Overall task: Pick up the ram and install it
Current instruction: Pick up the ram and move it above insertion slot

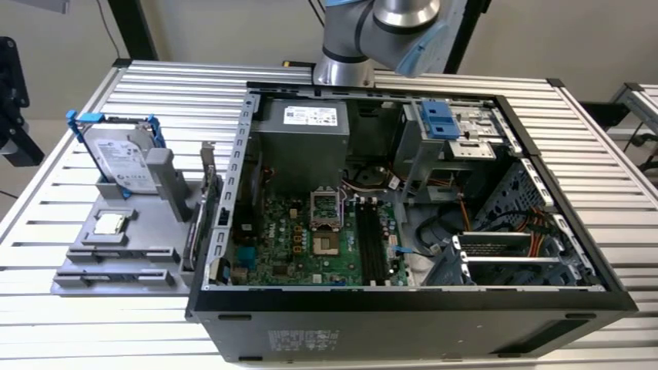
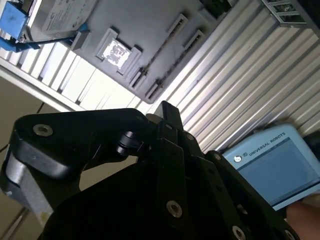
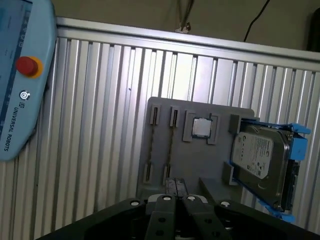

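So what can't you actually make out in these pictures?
- Exterior view: the arm is cut off by the top edge.
- First wrist view: the gripper hides part of the grey tray.
- Second wrist view: the hard drive is cut off by the picture's edge.

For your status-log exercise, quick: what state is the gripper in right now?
Gripper: jaws closed together, nothing held between them.
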Motion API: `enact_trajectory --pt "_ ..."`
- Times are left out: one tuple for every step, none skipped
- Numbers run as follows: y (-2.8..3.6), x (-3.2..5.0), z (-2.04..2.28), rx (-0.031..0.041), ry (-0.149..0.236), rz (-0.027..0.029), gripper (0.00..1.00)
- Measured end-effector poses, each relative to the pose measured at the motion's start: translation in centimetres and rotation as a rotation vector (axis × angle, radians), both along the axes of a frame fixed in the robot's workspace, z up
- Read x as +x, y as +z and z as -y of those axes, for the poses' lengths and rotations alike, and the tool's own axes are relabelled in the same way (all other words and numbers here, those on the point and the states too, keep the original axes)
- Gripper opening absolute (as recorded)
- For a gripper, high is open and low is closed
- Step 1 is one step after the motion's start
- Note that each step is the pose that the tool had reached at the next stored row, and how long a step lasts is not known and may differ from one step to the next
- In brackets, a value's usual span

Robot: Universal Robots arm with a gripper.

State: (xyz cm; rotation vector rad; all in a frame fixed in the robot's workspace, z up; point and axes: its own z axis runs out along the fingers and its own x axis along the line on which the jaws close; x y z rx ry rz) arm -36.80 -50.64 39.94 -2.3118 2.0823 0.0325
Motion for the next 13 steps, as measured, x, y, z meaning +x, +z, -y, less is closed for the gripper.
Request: enact_trajectory --pt "0.0 0.0 0.0 0.0 0.001 0.0 0.0" --pt "0.0 0.0 0.0 0.0 0.002 0.0 0.0" --pt "0.0 0.0 0.0 0.0 0.002 0.0 0.0" --pt "0.0 0.0 0.0 0.0 0.003 0.0 0.0" --pt "0.0 0.0 0.0 0.0 0.003 0.0 0.0" --pt "0.0 0.0 0.0 0.0 0.003 0.0 0.0" --pt "0.0 0.0 0.0 0.0 0.003 0.0 0.0" --pt "0.0 0.0 0.0 0.0 0.003 0.0 0.0" --pt "0.0 0.0 0.0 0.0 0.003 0.0 0.0" --pt "0.0 0.0 0.0 0.0 0.004 0.0 0.0" --pt "0.0 0.0 0.0 0.0 0.004 0.0 0.0" --pt "0.0 0.0 0.0 0.0 0.004 0.0 0.0" --pt "0.0 0.0 0.0 0.0001 0.004 0.0 0.0"
